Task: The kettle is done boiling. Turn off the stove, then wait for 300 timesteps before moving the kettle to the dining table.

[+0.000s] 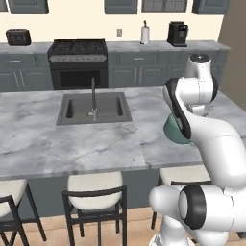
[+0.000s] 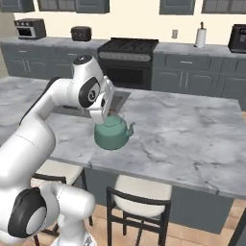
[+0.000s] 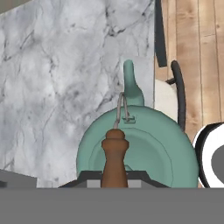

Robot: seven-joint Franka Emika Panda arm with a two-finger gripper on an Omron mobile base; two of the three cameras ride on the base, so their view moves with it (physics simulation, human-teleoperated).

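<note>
Sitting at the near edge of the dining table (image 2: pixel 192 125), the kettle (image 2: pixel 111 134) pointed its spout along that edge, sink (image 1: pixel 93 108) beyond it. Gripper (image 2: pixel 103 115) was clamped on its wooden handle from above. Stove (image 2: pixel 127 60) stood against the back wall.

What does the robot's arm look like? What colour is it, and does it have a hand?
The arm is glossy white, built of fat rounded segments, with dark black rings at its joints. At its end sits a boxy white hand with a small two-finger gripper and dark finger tips. No cables are visible on it.
</note>
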